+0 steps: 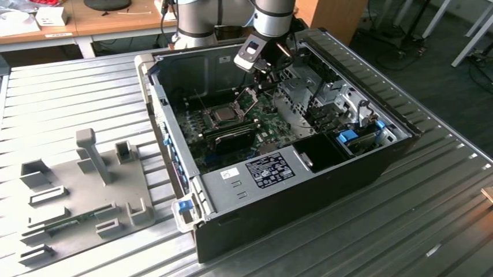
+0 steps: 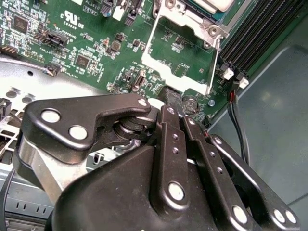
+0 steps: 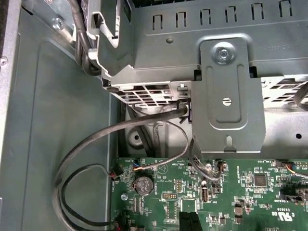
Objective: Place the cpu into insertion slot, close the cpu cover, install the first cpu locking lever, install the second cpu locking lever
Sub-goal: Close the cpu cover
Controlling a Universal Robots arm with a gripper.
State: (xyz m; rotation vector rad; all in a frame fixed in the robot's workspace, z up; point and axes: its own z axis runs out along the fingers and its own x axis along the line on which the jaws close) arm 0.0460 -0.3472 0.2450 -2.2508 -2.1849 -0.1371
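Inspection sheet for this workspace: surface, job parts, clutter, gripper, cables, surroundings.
Surface: ribbed metal table carrying an open computer case.
Job's things: cpu lies in the socket; cover is swung open, off the cpu.
Clutter: grey fixture plate with upright holders, on the exterior view's left.
Gripper: gripper is inside the case, close to the cover's free edge.
Cables: black cables loop beside the green board.
Surroundings: wooden desk behind the table; dark floor.
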